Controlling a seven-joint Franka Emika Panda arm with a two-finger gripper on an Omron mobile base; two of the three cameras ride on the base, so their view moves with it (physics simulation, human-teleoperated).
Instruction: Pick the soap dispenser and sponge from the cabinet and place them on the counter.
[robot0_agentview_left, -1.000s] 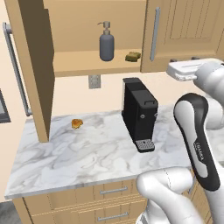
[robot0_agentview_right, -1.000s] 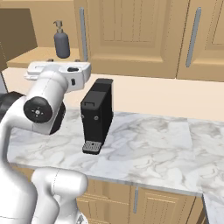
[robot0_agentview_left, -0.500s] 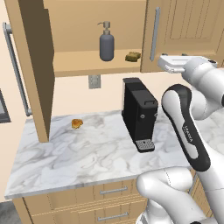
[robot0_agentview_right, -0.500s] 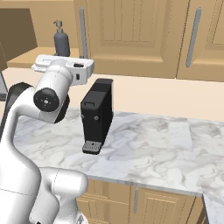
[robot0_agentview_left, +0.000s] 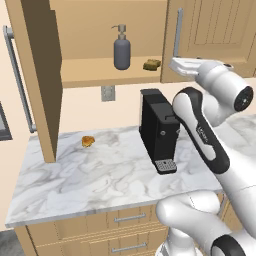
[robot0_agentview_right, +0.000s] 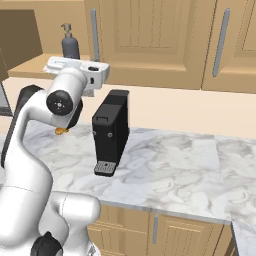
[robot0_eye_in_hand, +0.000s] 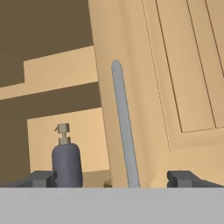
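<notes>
Slate-grey rounded soap dispenser bottle (robot0_agentview_left: 122, 51) sits ahead-left of the end effector (robot0_eye_in_hand: 112, 178), which has risen to shelf height, jaws spread wide and empty, so the reach-in looks imminent.

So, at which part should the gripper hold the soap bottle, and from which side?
Grip the soap bottle around its round grey body, below the thin pump, coming level from the cabinet's open front. It stands upright near the shelf edge, with the sponge apart on its right.
</notes>
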